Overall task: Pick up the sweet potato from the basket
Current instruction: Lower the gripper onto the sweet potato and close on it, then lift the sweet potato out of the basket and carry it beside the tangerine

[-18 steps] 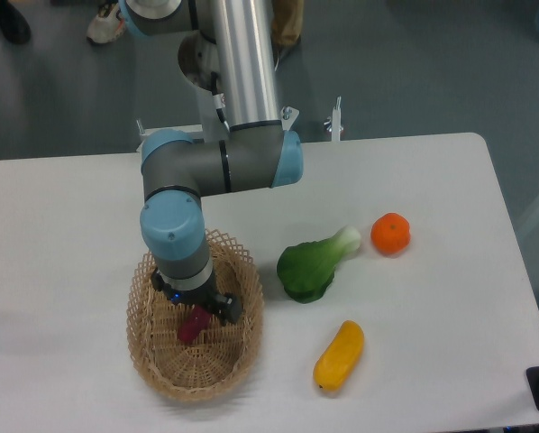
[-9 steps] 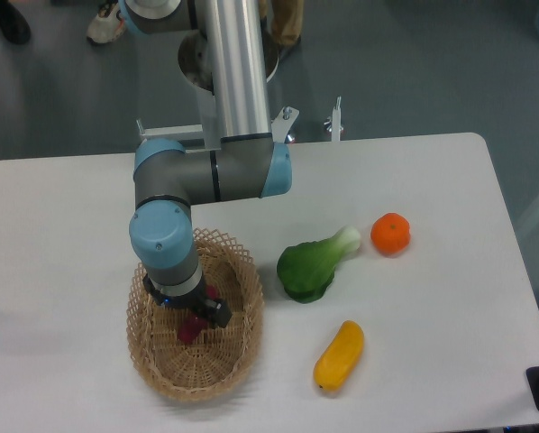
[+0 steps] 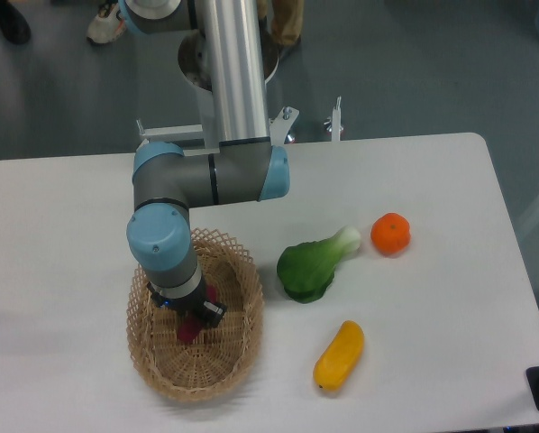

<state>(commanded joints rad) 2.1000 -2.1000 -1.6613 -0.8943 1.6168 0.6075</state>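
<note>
Camera view shows your gripper down on the small magenta-purple sweet potato inside the tan woven wicker basket at seven o'clock, jaw opening indiscernible; confirm grasp, then lift.

Woven wicker basket; smooth matt white table.

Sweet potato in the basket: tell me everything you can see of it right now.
The sweet potato shows only in part: a small magenta-purple piece with a smooth, toy-like look, lying inside the tan woven basket near its centre. The gripper is down over it and covers its upper part, with purple visible both below and just right of the gripper body. Whether the fingers are closed on it cannot be told from this view. It appears to rest on the basket floor, not lifted.
</note>
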